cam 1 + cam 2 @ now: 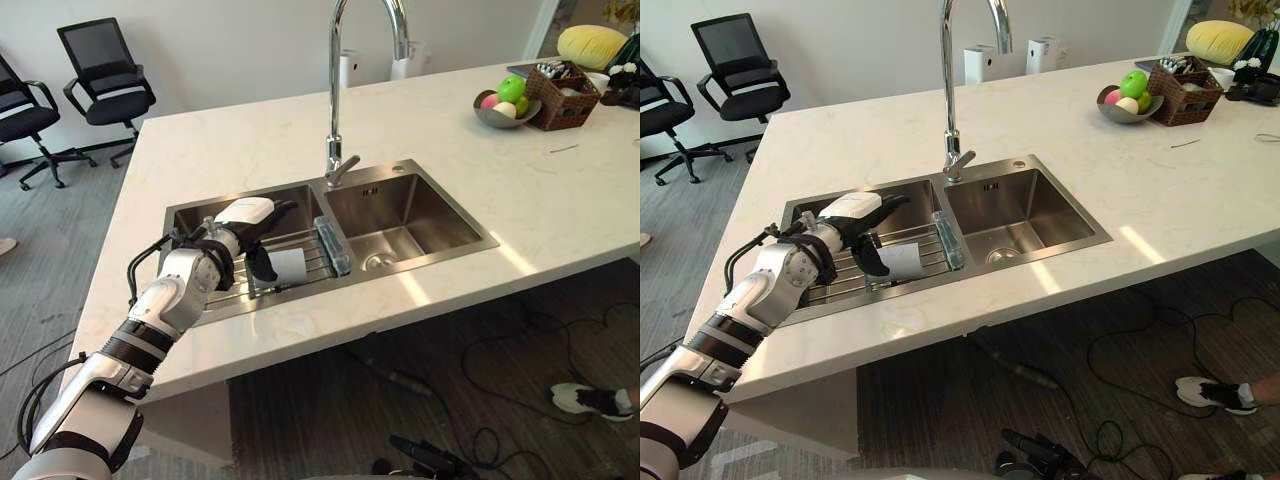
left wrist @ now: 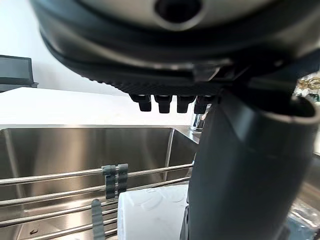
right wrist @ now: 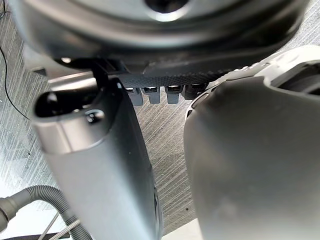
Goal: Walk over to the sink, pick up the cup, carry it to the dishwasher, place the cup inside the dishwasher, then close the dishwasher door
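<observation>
A white cup point(image 1: 290, 266) lies on its side on a wire rack point(image 1: 225, 288) across the sink's left basin point(image 1: 190, 222). My left hand point(image 1: 240, 228) reaches into that basin from the left and hovers over the cup. Its fingers are straight above the cup and its dark thumb point(image 1: 262, 262) hangs down at the cup's left side. In the left wrist view the cup point(image 2: 150, 215) shows just below the open hand point(image 2: 165, 80), not enclosed. My right hand point(image 3: 165, 75) hangs open over grey carpet, holding nothing.
A tall chrome faucet point(image 1: 335, 100) stands behind the divider; the right basin point(image 1: 430, 200) is bare. A fruit bowl point(image 1: 505, 105) and a wicker basket point(image 1: 560, 95) sit at the counter's far right. Office chairs point(image 1: 105, 70) stand at the far left. A person's shoe point(image 1: 590, 400) is on the floor.
</observation>
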You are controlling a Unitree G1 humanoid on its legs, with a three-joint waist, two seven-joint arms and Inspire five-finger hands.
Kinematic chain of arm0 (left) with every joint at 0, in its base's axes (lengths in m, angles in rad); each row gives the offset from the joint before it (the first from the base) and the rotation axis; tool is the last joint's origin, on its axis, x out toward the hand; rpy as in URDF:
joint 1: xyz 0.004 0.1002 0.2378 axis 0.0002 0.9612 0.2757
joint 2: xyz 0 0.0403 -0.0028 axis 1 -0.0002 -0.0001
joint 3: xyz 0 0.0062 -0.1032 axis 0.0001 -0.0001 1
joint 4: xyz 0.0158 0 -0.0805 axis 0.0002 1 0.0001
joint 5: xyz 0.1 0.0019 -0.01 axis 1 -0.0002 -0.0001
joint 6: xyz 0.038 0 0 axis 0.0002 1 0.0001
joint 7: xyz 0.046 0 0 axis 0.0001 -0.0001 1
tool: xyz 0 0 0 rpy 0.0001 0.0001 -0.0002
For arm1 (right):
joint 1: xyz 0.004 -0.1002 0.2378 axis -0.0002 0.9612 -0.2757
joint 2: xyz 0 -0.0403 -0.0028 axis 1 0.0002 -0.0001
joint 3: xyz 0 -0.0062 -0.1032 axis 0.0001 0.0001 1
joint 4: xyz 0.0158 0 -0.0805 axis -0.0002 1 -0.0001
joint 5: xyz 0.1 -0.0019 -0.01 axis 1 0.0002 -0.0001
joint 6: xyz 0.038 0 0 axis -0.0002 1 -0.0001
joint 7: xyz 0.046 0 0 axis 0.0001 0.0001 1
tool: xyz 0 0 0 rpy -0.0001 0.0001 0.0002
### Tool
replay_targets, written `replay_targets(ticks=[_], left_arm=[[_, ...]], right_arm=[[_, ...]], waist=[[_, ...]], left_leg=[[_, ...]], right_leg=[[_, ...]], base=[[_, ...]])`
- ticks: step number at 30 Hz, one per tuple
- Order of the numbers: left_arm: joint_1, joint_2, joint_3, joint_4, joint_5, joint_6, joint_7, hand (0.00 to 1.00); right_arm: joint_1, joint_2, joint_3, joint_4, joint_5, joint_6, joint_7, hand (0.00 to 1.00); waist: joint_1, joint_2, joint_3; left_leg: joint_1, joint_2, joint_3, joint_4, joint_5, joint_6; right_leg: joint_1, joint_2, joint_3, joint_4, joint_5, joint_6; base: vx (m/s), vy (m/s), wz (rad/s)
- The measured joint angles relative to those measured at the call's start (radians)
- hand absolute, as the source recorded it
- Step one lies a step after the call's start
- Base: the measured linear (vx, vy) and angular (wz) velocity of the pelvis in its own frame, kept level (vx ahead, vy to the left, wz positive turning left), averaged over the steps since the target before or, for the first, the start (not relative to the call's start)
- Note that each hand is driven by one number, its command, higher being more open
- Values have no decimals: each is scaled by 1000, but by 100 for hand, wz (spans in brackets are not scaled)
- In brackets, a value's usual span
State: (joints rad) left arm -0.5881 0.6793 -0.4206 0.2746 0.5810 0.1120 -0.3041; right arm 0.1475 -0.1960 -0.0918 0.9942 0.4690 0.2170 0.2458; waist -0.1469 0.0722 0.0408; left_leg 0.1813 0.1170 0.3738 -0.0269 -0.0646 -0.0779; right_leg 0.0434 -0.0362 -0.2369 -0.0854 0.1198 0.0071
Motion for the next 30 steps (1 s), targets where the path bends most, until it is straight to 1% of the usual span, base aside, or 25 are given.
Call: replay_targets(ticks=[4, 8, 18, 25, 30], left_arm=[[0, 0, 0, 80, 11, -1, 0, 100], [1, -1, 0, 124, 11, -3, 0, 100], [23, -26, 8, 135, 35, -11, 0, 100], [24, -36, 9, 137, 55, -12, -4, 100], [23, -36, 9, 140, 82, -13, -24, 100]], right_arm=[[1, 3, -4, -1, 1, 0, 5, 100], [3, 6, -4, -5, 2, 0, 10, 100], [6, 5, -10, -18, 1, 0, 20, 100], [8, 5, -14, -22, 1, 0, 27, 100], [13, 6, -21, -32, 3, 0, 32, 100]], waist=[[-5, -4, 3], [-6, -10, 7], [-11, -12, 19], [-24, -9, 22], [-34, -4, 25]], left_leg=[[7, -1, 14, -2, 0, 0], [11, 0, 25, -4, -1, -1], [14, 2, 37, -3, -6, -3], [17, 3, 38, -3, -7, -4], [19, 6, 44, -3, -8, -4]], right_leg=[[-1, 1, 14, -5, 1, 1], [-3, 3, 24, -5, 3, 2], [-7, 8, 35, -6, 4, 3], [-3, 8, 36, -6, 4, 3], [-4, 9, 41, -6, 4, 3]], base=[[-31, 3, -9], [-32, -4, -9], [-7, -3, -2], [-14, -2, 0], [-16, -4, -3]])
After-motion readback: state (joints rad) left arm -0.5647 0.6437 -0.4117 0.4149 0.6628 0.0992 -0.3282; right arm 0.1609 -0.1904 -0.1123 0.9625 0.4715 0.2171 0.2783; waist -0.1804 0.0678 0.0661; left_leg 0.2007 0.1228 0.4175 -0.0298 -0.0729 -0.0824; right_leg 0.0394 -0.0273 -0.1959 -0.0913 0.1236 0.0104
